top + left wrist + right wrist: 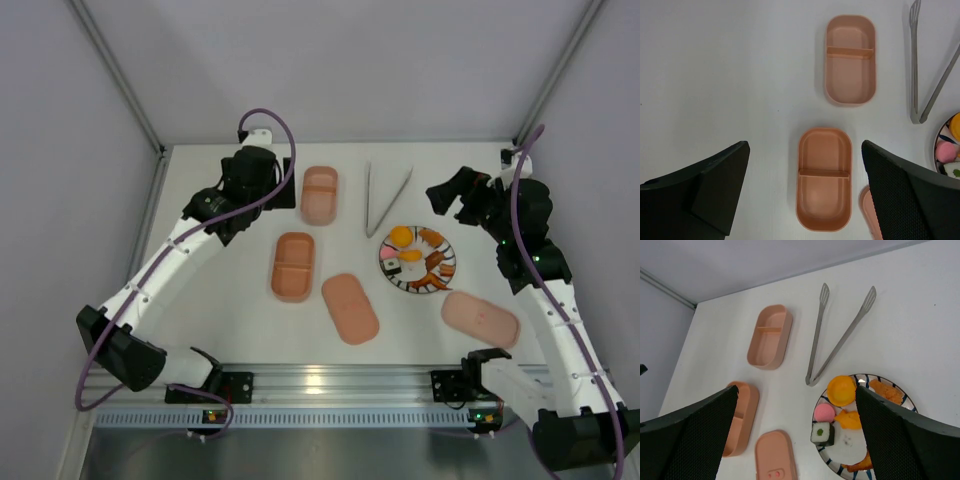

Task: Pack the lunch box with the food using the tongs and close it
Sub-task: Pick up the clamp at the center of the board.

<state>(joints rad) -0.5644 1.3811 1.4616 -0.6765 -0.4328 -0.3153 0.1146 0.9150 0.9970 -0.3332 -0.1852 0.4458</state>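
Right wrist view: ahead of our right gripper (pixel 796 392), jaws spread empty, lie tongs (pixel 816 335), likely light and slick; we'd pinch mid-arms.

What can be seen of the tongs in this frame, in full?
The tongs are slim and silvery and look like metal. Two long thin arms join at one end in a narrow V, and each arm ends in a small, flattened, slotted-looking tip. They lie flat and spread open on the white table. The joined end points toward the arms' bases and sits close to the striped plate, apparently without touching it. The tips point toward the far wall. Only the table touches them; nothing grips them.
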